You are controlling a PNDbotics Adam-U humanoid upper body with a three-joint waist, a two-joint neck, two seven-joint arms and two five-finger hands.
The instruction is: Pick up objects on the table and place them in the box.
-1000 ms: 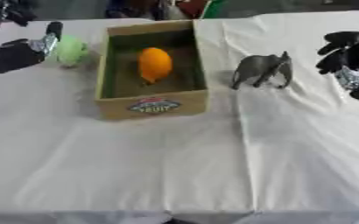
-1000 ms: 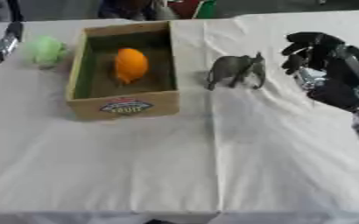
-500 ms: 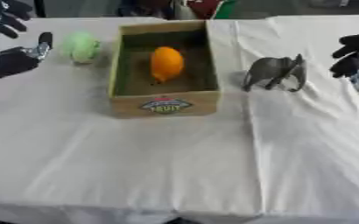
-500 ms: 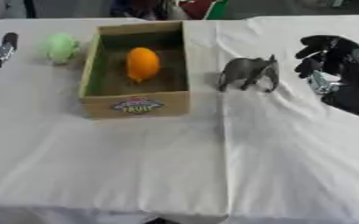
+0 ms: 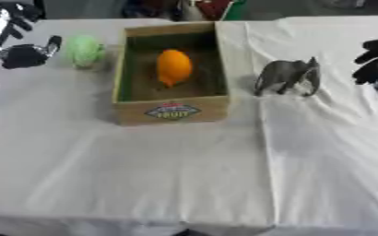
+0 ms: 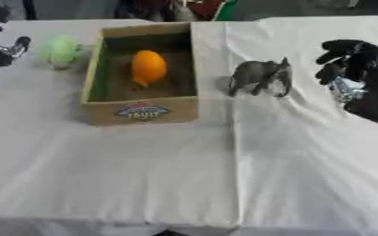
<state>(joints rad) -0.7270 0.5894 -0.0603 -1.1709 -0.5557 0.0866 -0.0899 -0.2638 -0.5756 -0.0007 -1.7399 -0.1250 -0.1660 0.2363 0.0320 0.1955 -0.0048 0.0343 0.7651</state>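
Observation:
A cardboard box (image 5: 169, 110) stands open at the table's back middle with an orange fruit (image 5: 174, 67) lying inside it. A pale green round thing (image 5: 84, 50) rests on the cloth just left of the box. A grey toy elephant (image 6: 261, 77) stands on the cloth right of the box. My left hand (image 5: 23, 54) hovers at the far left beside the green thing, open with spread fingers and not touching it. My right hand (image 6: 355, 69) hangs at the right edge, a short way right of the elephant, with its fingers relaxed and holding nothing.
A white cloth (image 5: 184, 175) covers the whole table, creased to the right of the box. Its front edge runs along the bottom of the view. Dark and coloured shapes line the far edge behind the box.
The camera has shifted, so the whole scene sits a little further right. My left hand has come down closer to the green thing. The right hand stays beside the elephant.

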